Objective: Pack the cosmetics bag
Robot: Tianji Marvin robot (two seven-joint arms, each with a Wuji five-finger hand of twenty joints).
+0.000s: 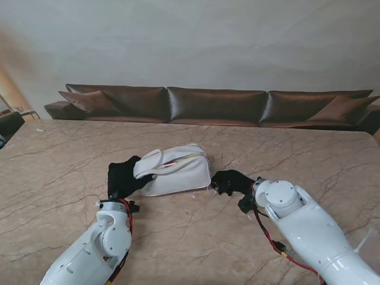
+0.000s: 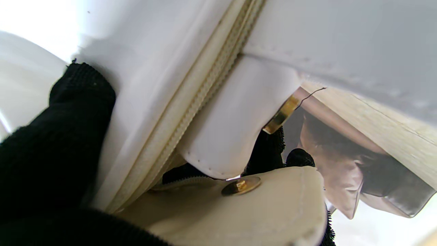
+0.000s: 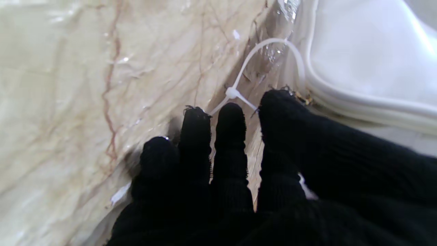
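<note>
**tabletop_tom:** So where's everything sitting relative to the cosmetics bag (image 1: 177,173)?

**marblefan:** Biggest first — the marble table (image 1: 285,148) carries the white bag about mid-table, lying on its side with its flap lifted. Behind the bag, past the table's far edge, runs a brown sofa (image 1: 214,104).

**tabletop_tom:** And the hands?

**marblefan:** Black-gloved left hand (image 1: 123,176) is at the bag's left end, fingers (image 2: 44,143) wrapped on the flap — it's holding the bag. Its wrist view shows the zipper (image 2: 191,102) and a gold snap (image 2: 241,185). Right hand (image 1: 230,181) is just beside the bag's right end, fingers (image 3: 228,136) lying close together on the table, gripping nothing that I can see. A white zip tie (image 3: 235,91) loops off the bag's corner right by those fingertips.
</note>
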